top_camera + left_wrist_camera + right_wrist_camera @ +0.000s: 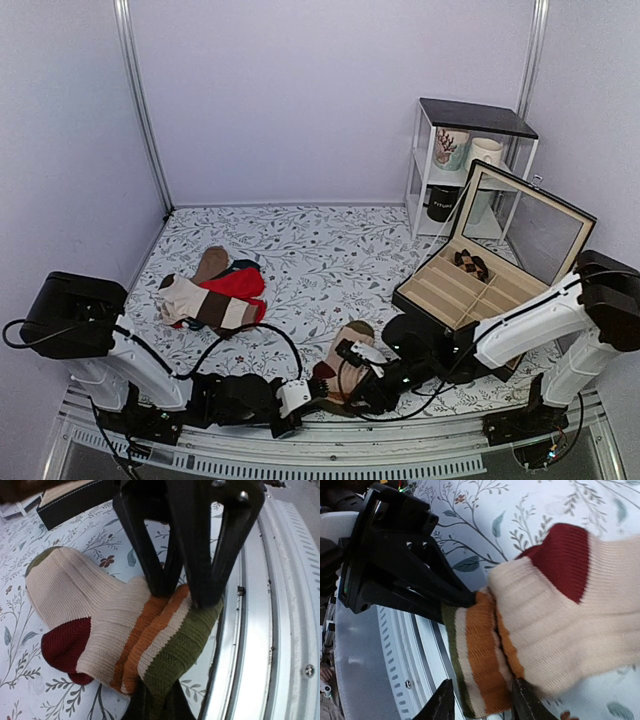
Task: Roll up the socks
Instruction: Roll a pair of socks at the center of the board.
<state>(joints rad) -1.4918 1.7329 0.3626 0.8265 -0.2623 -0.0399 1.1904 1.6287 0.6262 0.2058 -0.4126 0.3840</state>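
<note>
The socks (pixel 343 362) lie bunched at the table's near edge. They are tan-beige with a maroon heel (pixel 62 647), orange stripes and an olive cuff (pixel 180 645). My left gripper (pixel 155 702) is shut on the olive cuff from the front; in the right wrist view my left gripper (pixel 469 599) pinches that same edge. My right gripper (pixel 482 705) is open, its fingers standing either side of the striped cuff (pixel 480 660) with a gap at the outer finger. Seen from the left wrist, my right gripper (pixel 182 592) comes down onto the stripes.
A pile of other socks (pixel 200 298), with a bright red one (pixel 240 283), lies at the left. An open black compartment box (pixel 470 290) stands at the right, and a white shelf with mugs (pixel 465 160) behind it. The metal table rim (pixel 260 630) runs right beside the cuff.
</note>
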